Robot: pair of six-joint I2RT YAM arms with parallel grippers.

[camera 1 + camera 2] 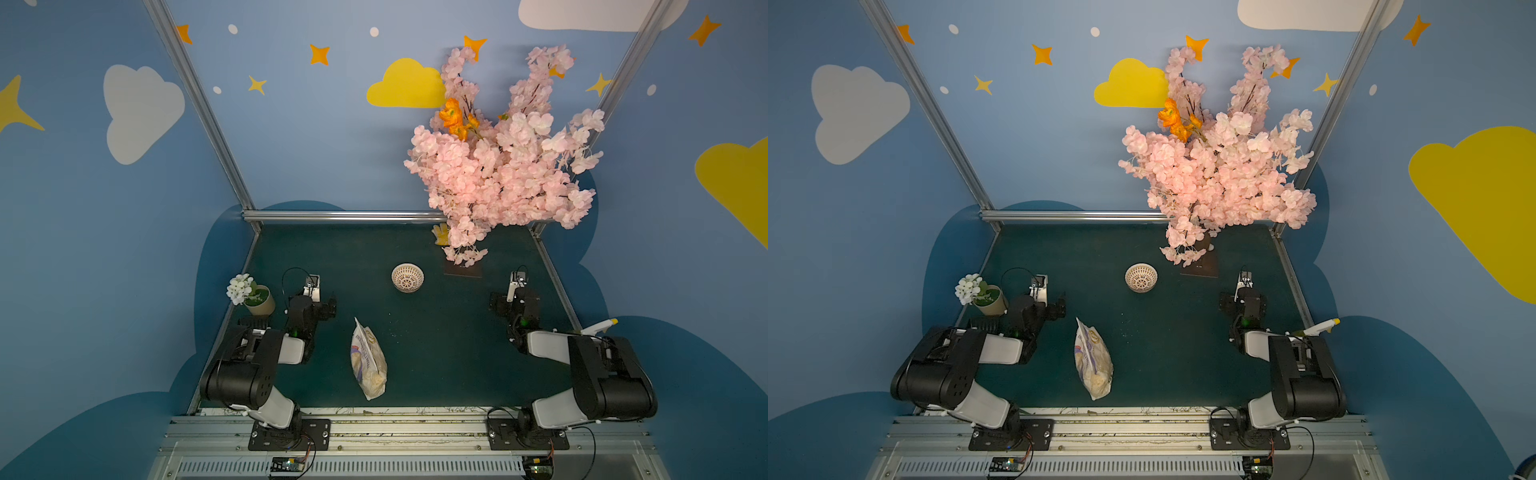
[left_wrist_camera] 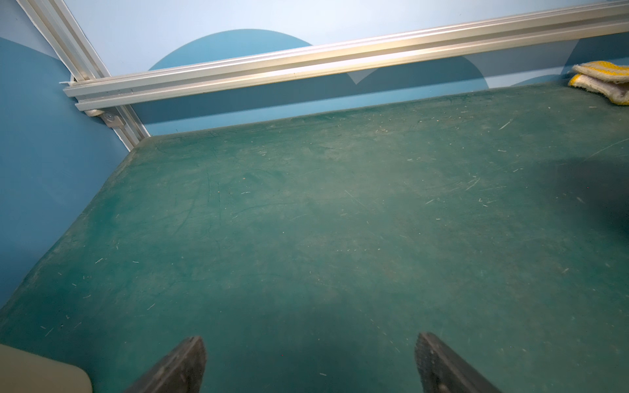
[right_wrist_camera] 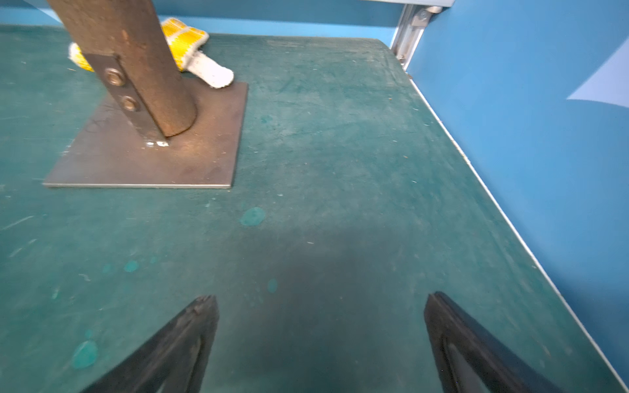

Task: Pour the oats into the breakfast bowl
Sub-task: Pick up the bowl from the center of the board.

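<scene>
The oats are pale flakes in a crinkly clear bag (image 1: 368, 359) (image 1: 1093, 359) with white and purple print, lying flat on the green mat near the front, between the two arms. The breakfast bowl (image 1: 407, 277) (image 1: 1141, 277), small, cream-white and lattice-sided, stands upright and empty further back at the centre. My left gripper (image 2: 310, 340) hovers open over bare mat, left of the bag and facing the back rail. My right gripper (image 3: 321, 299) is open too, over bare mat to the right of the bowl. Neither wrist view shows bag or bowl.
A beige pot with white flowers (image 1: 257, 299) stands by the left arm. A tall pink blossom tree (image 1: 498, 166) rises from a metal base plate (image 3: 153, 146) at the back right, with a yellow-white glove (image 3: 190, 44) behind it. A white-headed spray bottle (image 1: 598, 328) stands at the right edge.
</scene>
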